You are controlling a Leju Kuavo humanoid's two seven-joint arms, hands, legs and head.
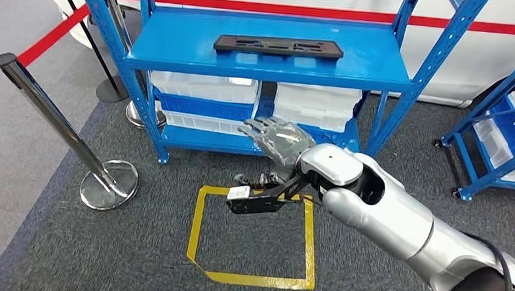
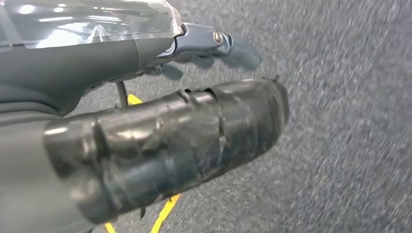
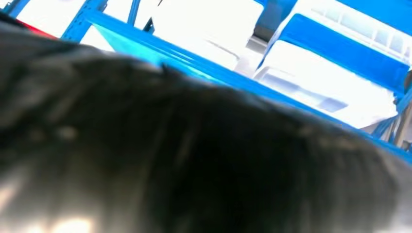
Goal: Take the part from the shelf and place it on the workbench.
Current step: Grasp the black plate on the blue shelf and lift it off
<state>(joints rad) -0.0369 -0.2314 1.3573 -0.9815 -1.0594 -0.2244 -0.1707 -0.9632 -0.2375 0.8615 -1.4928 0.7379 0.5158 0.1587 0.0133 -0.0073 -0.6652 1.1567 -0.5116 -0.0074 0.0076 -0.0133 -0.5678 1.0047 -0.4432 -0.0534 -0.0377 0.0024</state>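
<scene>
Head view, left to right. A chrome stanchion post leans over its round base on grey carpet, with a red belt running up and away from its top.

The blue shelf stands centre frame. On the top deck lies the part, a long flat black plate, lying lengthwise across the deck, untouched by either hand. White bins sit on the level under it.

A yellow tape square is marked on the floor in front of the shelf.

The right arm enters from lower right, forearm angled up and leftward. The right hand is raised in front of the lower shelf level, well below the part, back of hand to the camera, fingers spread apart and holding nothing. A black bracket sticks out under the wrist.

A second blue rack stands at far right.

Left wrist view: the left hand hangs over carpet with yellow tape under it; its dark fingers lie extended and empty.
</scene>
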